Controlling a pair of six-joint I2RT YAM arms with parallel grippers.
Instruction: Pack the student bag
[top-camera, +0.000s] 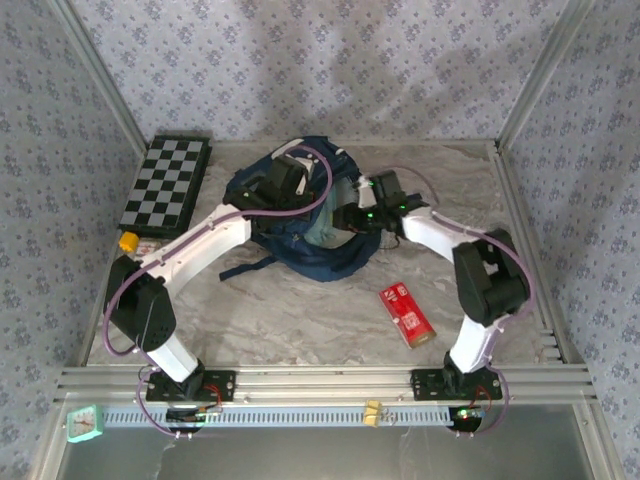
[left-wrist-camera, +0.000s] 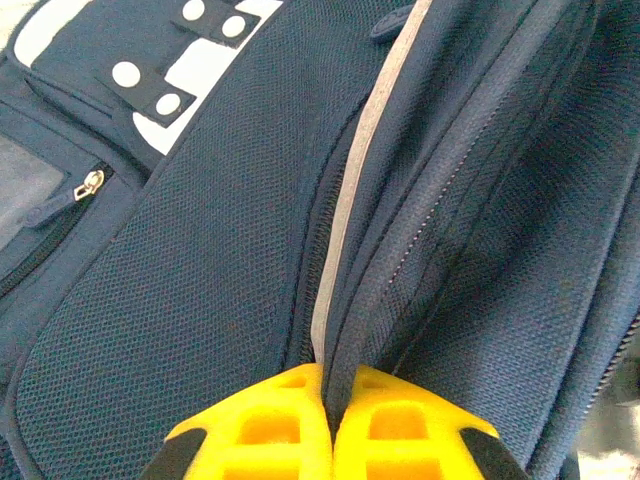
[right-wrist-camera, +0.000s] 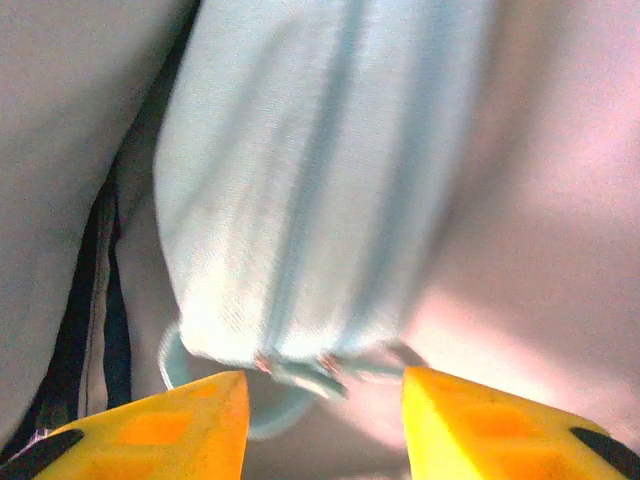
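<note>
My left gripper (left-wrist-camera: 328, 425) is clamped on a fold of the large navy fabric student bag (top-camera: 300, 258), mid-frame from above, seemingly to keep its mouth open; my right gripper (right-wrist-camera: 325, 420) stands parted just short of a pale blue cloth pouch (right-wrist-camera: 310, 200) inside.

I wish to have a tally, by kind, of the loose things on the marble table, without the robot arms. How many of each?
large navy blue fabric backpack: 1
black and white checkered board: 1
flat red rectangular packet: 1
small yellow object near the board: 1
pale blue fabric pouch in the backpack's opening: 1
small white and red box beside the yellow object: 1
Total: 6
</note>
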